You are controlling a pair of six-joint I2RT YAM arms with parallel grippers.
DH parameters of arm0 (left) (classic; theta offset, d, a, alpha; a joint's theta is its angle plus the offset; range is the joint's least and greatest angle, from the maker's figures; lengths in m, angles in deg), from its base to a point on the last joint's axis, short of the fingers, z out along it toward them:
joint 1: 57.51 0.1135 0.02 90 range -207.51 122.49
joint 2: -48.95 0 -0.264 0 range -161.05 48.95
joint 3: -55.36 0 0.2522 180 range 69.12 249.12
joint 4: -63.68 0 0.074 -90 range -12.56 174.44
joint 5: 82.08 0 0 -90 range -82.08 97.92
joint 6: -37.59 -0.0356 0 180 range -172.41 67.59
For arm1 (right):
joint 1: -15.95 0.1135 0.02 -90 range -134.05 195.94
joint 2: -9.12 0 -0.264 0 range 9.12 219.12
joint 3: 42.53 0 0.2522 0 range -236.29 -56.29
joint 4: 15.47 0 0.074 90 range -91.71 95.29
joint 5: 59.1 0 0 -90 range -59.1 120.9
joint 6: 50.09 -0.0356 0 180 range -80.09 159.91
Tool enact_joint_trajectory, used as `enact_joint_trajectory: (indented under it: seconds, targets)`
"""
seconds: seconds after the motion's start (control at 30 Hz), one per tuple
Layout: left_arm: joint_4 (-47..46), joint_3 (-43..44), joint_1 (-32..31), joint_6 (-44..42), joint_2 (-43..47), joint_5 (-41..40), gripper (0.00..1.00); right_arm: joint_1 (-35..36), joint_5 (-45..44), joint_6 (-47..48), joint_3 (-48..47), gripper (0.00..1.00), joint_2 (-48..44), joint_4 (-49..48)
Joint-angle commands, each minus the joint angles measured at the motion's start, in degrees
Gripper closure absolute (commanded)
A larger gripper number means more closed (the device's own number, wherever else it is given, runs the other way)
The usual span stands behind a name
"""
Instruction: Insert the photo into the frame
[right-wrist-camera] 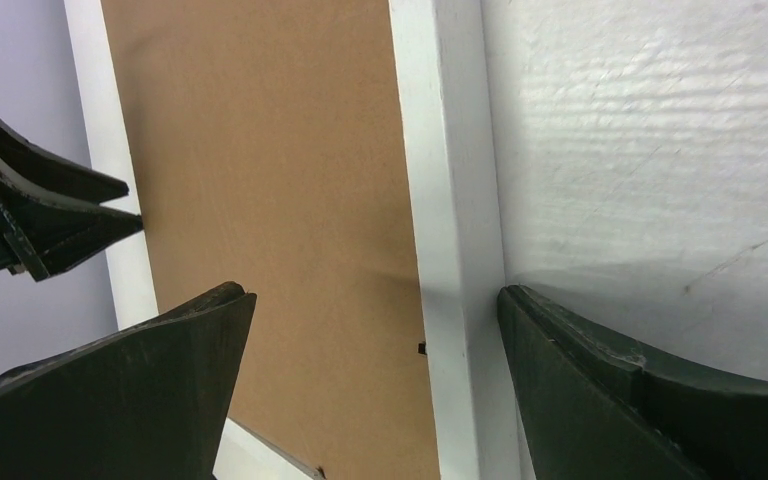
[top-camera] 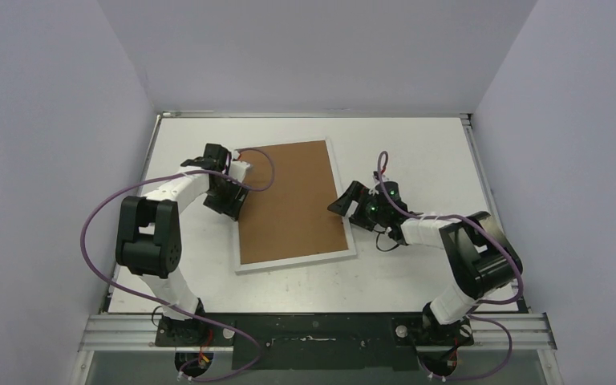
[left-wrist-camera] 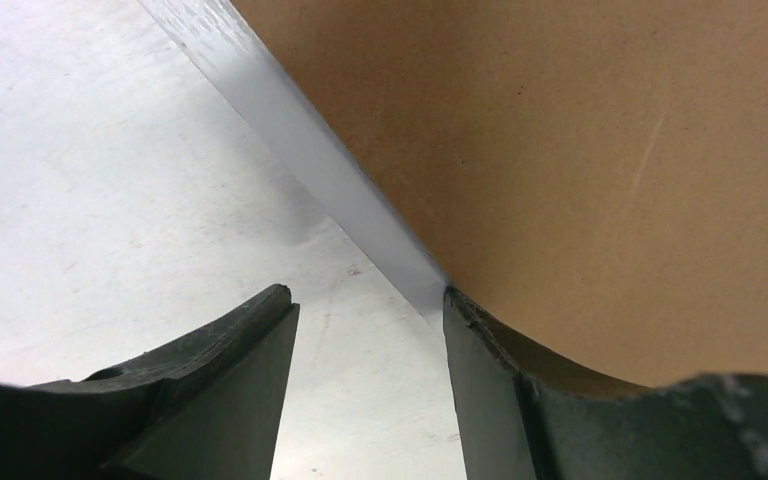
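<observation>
The frame (top-camera: 297, 261) lies flat on the table with its brown board (top-camera: 289, 200) facing up. The photo is out of view. My left gripper (top-camera: 239, 192) is at the frame's left edge, low to the table. Its jaws are open (left-wrist-camera: 368, 300) with bare table between them, and the right finger rests against the white rail (left-wrist-camera: 300, 130). My right gripper (top-camera: 346, 200) is at the frame's right edge. It stands wide open (right-wrist-camera: 375, 295) astride the white rail (right-wrist-camera: 450, 150), one finger over the board, the other outside on the table. The left gripper (right-wrist-camera: 132, 205) shows across the board.
White walls close in the white table (top-camera: 417, 152) on three sides. A metal rail (top-camera: 313, 329) with both arm bases runs along the near edge. Purple cables (top-camera: 100, 208) loop beside each arm.
</observation>
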Motion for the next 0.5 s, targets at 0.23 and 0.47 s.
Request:
enact_joint_trajectory:
  seconds: [0.23, 0.47]
  targets:
    - [-6.14, -1.07, -4.26, 0.26, -6.52, -1.11, 0.46, 8.46, 12.87, -4.09, 1.95, 0.04, -5.45, 2.32]
    - [-6.72, -0.32, -5.98, 0.04, -7.66, -5.37, 0.46, 9.95, 15.94, -2.23, 0.26, 0.04, -3.52, 3.85]
